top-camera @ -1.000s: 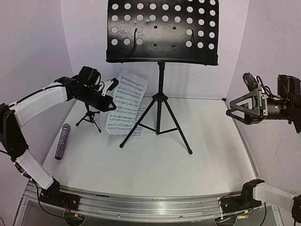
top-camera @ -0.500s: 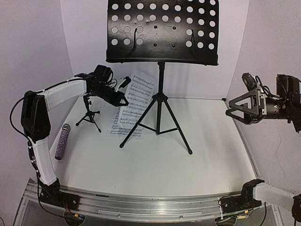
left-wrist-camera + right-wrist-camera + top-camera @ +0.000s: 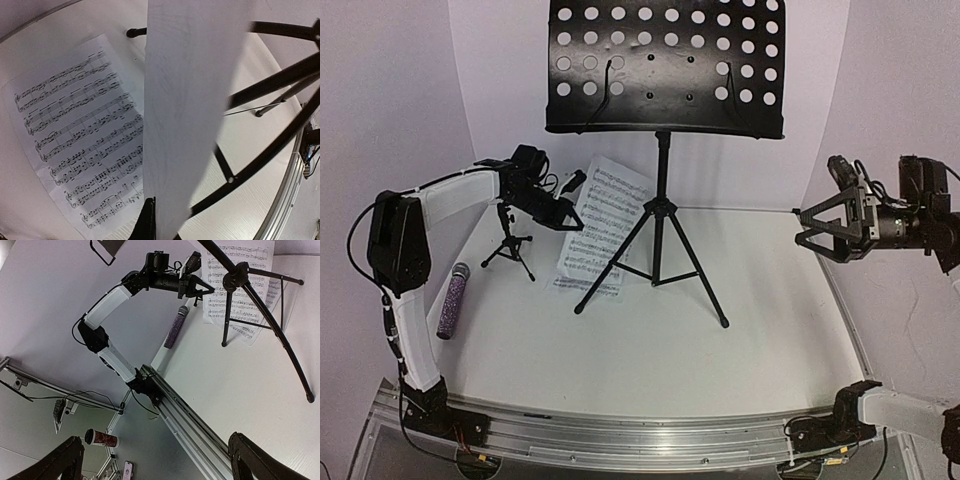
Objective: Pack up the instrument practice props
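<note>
My left gripper [image 3: 570, 207] is shut on one white sheet-music page [image 3: 612, 212], holding it up off the table just left of the tall black music stand [image 3: 665, 70]. In the left wrist view that page [image 3: 190, 100] runs edge-on from the shut jaws, with the stand's legs [image 3: 280, 80] to its right. A second page [image 3: 75, 135] lies flat on the table below. The purple glitter microphone [image 3: 452, 300] lies at the left. The small black mic stand [image 3: 508, 245] is behind it. My right gripper [image 3: 817, 226] hangs open and empty high at the right.
The music stand's tripod legs [image 3: 658, 250] spread across the middle of the table. An aluminium rail [image 3: 620, 435] runs along the near edge. White walls close in the left, back and right. A red cup [image 3: 102, 438] is off the table, below.
My left arm swung right and down with the page, bringing it closer to the music stand and more upright, then eased back slightly. The right gripper barely moved.
</note>
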